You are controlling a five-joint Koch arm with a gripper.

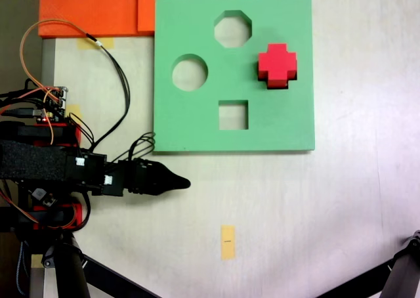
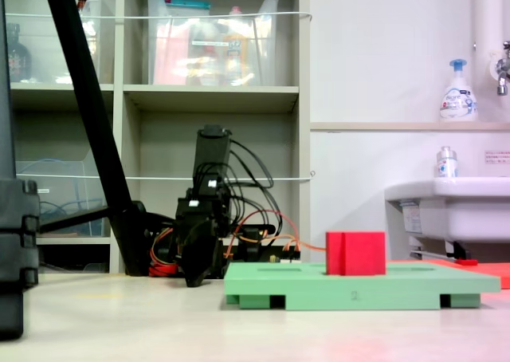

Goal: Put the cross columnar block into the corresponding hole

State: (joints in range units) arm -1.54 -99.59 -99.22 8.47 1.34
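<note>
Fixed view from above has the red cross block [image 1: 277, 65] sitting in the cross-shaped hole at the right side of the green board [image 1: 197, 130], with the round, octagonal and square holes bare. From the side it stands upright, its top proud of the board [image 2: 319, 290]. The gripper [image 1: 184, 183] rests off the board's near-left corner, well apart from the block; its fingers look drawn together to a point, gripping nothing. Judging by this, the task looks done

My gripper [image 1: 184, 183] parked low just off the green board's [image 1: 197, 137] near edge, jaws together, arm folded back, holding nothing.
</note>
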